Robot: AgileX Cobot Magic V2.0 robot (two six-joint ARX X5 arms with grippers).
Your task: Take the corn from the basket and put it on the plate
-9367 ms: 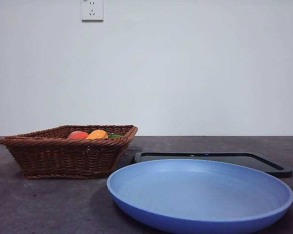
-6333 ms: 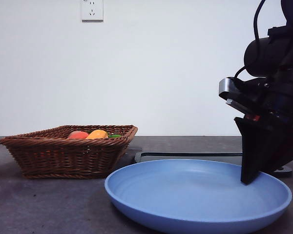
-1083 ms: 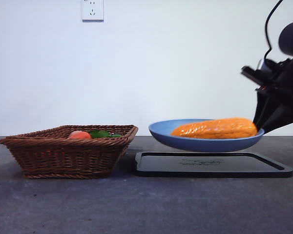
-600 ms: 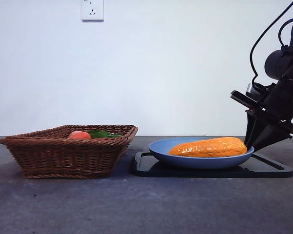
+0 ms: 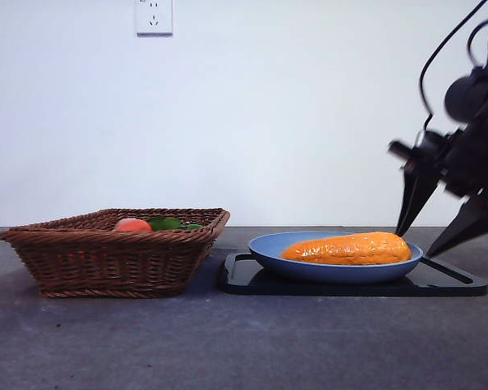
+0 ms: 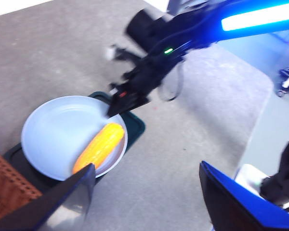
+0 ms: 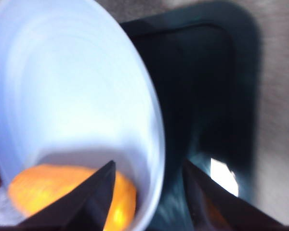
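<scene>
The corn (image 5: 347, 248) lies lengthwise on the light-blue plate (image 5: 270, 253), which rests on a black tray (image 5: 244, 283). My right gripper (image 5: 415, 244) is open at the plate's right rim, its jaws spread; in the right wrist view the rim of the plate (image 7: 156, 144) runs between the jaws of the right gripper (image 7: 148, 163), with the corn (image 7: 62, 195) beside it. My left gripper (image 6: 145, 168) hangs open high over the table, with nothing between its jaws, looking down on the plate (image 6: 58, 130) and corn (image 6: 100, 147). The wicker basket (image 5: 106, 256) stands at the left.
In the basket lie a red-orange fruit (image 5: 131, 225) and a green vegetable (image 5: 169, 223). The black tray (image 7: 207, 86) reaches past the plate on the right. A wall socket (image 5: 154, 16) is on the white wall. Dark tabletop lies in front.
The right gripper carried the plate with the corn down from the air onto the black tray, then opened and let go of the rim.
</scene>
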